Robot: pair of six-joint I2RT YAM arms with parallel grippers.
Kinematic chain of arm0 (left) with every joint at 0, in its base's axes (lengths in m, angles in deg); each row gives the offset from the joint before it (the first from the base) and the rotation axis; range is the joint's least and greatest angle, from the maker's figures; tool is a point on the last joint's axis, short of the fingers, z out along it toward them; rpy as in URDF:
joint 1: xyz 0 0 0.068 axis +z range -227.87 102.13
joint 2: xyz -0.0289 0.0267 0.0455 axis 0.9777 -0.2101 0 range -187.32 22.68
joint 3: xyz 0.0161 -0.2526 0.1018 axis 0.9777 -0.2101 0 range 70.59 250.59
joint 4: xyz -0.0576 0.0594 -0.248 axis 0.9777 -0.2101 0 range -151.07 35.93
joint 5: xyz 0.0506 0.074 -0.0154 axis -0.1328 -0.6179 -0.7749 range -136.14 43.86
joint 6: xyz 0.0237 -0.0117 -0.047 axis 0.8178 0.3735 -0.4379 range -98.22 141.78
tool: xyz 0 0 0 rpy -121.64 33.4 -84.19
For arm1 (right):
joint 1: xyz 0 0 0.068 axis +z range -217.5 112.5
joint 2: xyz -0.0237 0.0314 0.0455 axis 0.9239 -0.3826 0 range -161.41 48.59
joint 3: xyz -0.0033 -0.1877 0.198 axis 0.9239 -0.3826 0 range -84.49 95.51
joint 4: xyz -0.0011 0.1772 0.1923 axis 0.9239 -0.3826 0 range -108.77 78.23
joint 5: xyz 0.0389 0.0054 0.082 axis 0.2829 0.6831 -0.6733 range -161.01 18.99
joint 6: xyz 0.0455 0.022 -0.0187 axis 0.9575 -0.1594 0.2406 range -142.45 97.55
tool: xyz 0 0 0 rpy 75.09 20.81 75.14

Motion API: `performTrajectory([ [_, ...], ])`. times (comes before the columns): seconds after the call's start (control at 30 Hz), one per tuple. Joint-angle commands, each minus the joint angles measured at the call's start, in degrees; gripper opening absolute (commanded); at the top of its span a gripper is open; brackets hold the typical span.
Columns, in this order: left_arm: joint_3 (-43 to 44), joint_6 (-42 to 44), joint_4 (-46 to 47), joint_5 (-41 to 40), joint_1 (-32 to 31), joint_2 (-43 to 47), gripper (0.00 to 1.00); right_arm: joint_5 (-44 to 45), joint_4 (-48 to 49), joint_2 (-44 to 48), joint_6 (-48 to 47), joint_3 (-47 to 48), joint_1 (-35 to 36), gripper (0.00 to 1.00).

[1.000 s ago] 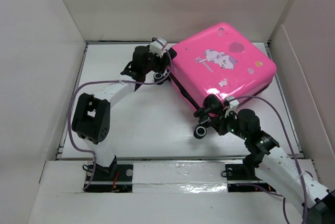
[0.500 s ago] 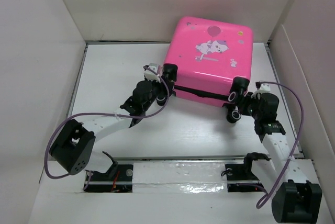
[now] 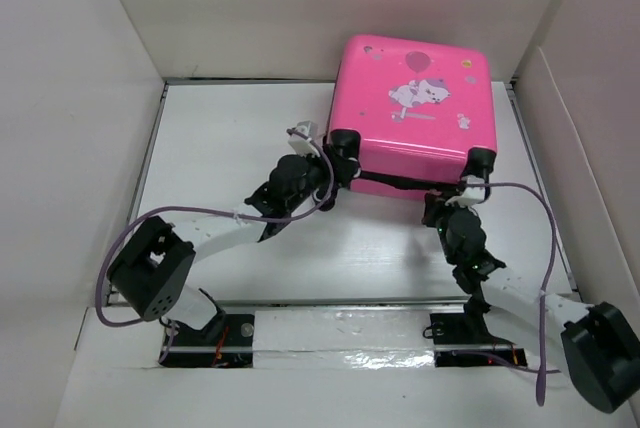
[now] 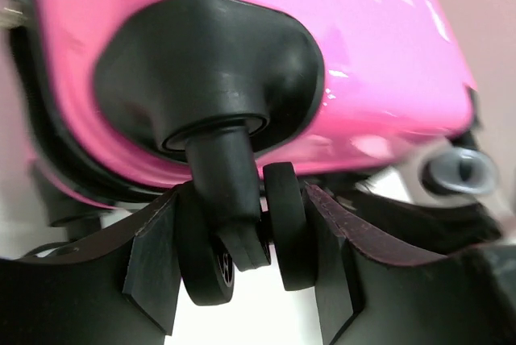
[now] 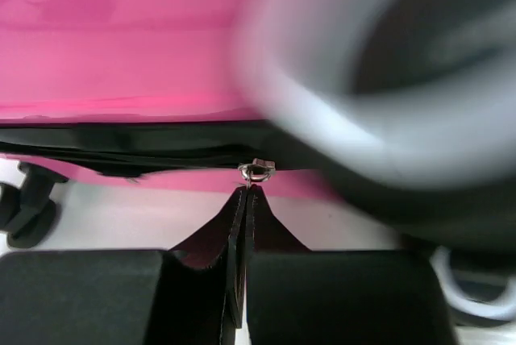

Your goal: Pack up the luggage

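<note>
The luggage (image 3: 415, 98) is a glossy hot-pink suitcase with a cartoon animal print. It lies closed at the back right, wheels toward me. My left gripper (image 3: 335, 176) is at its near left corner, shut on the black twin caster wheel (image 4: 242, 236), a finger (image 4: 153, 268) pressing each side. My right gripper (image 3: 447, 210) is at the near side under the right corner. Its jaws are pressed together on the small metal zipper pull (image 5: 256, 170) at the black zipper trim (image 5: 121, 151).
White walls enclose the white table (image 3: 230, 128) on the left, back and right. A blurred grey-rimmed wheel (image 5: 387, 79) fills the upper right of the right wrist view. Purple cables loop beside both arms.
The suitcase has swung from a diagonal lie to square with my side. The left gripper followed at the left wheel. The right gripper moved past the right wheel along the zipper seam.
</note>
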Motion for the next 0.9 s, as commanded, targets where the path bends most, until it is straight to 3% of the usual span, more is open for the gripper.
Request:
performTrajectory([
  [0.0,8.55,-6.31,11.2,29.58,-10.1,-4.29,0.0,-1.39,16.95,-4.21,-4.57,6.61,11.24,0.0],
  [0.17,10.06,-8.15,12.87,31.26,-12.13,-4.04,0.0,-7.42,17.04,-14.67,-5.29,12.94,17.24,0.0],
  [0.4,6.11,-9.39,15.77,27.5,-16.43,2.9,0.0,-13.59,26.87,-26.98,-1.42,17.43,29.55,0.0],
  [0.57,-0.46,-8.86,17.44,22.4,-18.98,9.23,0.0,-20.0,42.78,-36.72,4.73,17.96,30.97,0.0],
  [0.7,-6.1,-9.21,20.68,17.83,-18.98,12.75,0.0,-19.23,52.0,-40.51,7.98,15.95,30.97,0.0],
  [0.83,-9.37,-12.36,29.73,16.31,-18.98,13.55,0.0,-17.12,63.4,-44.12,13.68,12.95,27.46,0.0],
  [0.87,-8.58,-12.46,30.88,16.93,-18.98,12.77,0.0,-20.51,65.01,-45.78,14.66,13.73,25.54,0.0],
])
